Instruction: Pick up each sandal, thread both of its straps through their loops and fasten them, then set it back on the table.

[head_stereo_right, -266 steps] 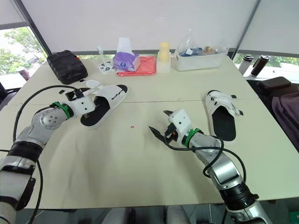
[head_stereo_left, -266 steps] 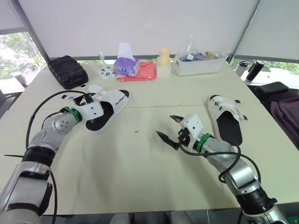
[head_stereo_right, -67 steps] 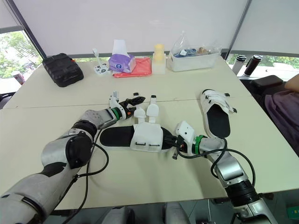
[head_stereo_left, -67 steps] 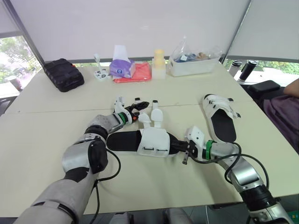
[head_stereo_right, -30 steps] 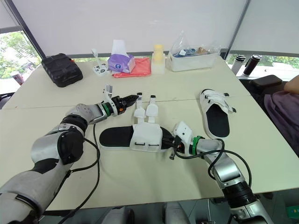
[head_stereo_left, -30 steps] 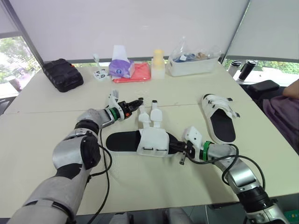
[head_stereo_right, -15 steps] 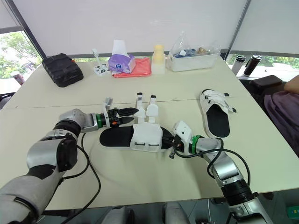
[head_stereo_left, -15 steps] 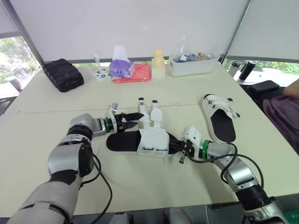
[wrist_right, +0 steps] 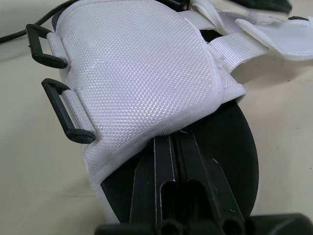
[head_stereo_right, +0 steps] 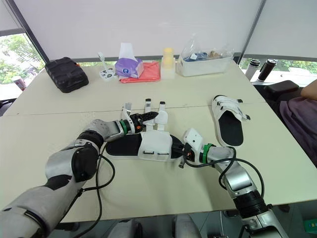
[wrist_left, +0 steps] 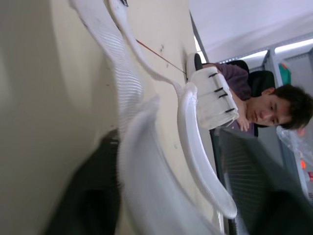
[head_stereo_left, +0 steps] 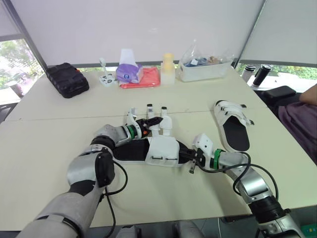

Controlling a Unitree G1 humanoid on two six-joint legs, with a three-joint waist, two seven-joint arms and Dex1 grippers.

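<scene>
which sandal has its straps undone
The middle sandal: its two straps lie spread open on the table, and its black loops are empty. The sandal at the right has its straps drawn across its upper.

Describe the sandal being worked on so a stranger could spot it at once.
On the beige table, look at the middle, between the left gripper and the right gripper. A black-soled sandal with a white upper lies there. Unlike the other sandal to its right, its two straps splay open, unthreaded.
</scene>
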